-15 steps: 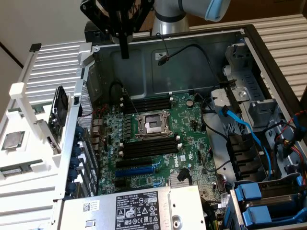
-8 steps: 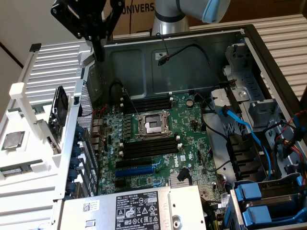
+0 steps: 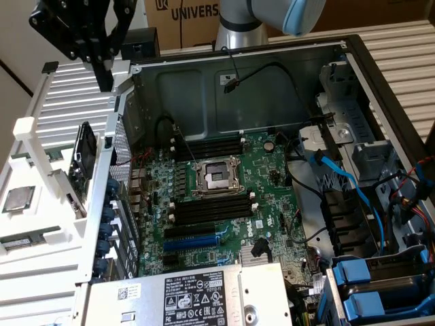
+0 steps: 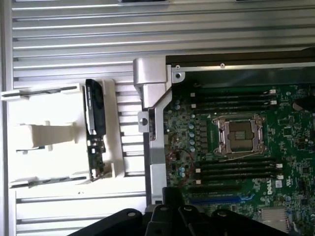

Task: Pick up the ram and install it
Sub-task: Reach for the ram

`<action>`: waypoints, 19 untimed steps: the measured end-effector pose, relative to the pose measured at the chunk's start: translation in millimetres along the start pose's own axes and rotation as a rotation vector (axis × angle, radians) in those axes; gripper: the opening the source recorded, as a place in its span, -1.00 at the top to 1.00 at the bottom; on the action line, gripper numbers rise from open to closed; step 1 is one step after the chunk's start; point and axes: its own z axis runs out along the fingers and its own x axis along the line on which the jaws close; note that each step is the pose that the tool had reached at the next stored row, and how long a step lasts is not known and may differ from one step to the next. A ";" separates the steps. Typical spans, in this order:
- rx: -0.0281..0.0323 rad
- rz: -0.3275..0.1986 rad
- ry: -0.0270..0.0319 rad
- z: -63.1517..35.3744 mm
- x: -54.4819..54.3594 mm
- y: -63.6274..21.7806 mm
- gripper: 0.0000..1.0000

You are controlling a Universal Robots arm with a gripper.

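Closed, downward-facing hand [image 3: 104, 78] aloft.

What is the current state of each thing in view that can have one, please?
end effector: shut, empty, over the rear edge of the computer case.
ram: standing on edge in the rack, not gripped.
processor socket: empty.
memory slots: all empty.
computer case: side panel off.
black card: upright in the rack.

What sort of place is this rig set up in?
Probably a robotics lab bench for computer assembly: an open PC case with its motherboard exposed, a white parts rack beside it, and a cardboard box behind.
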 end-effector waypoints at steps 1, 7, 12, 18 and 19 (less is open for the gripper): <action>0.0000 0.000 0.0000 -0.1 4.6 -0.3 0.79; 0.0000 0.000 0.0000 -1.3 49.9 -3.5 0.79; -0.0011 0.000 0.0001 -2.4 90.9 -6.7 0.79; -0.0025 0.000 0.0002 -3.2 118.1 -9.3 0.79; -0.0030 0.000 0.0002 -3.3 122.6 -9.7 0.79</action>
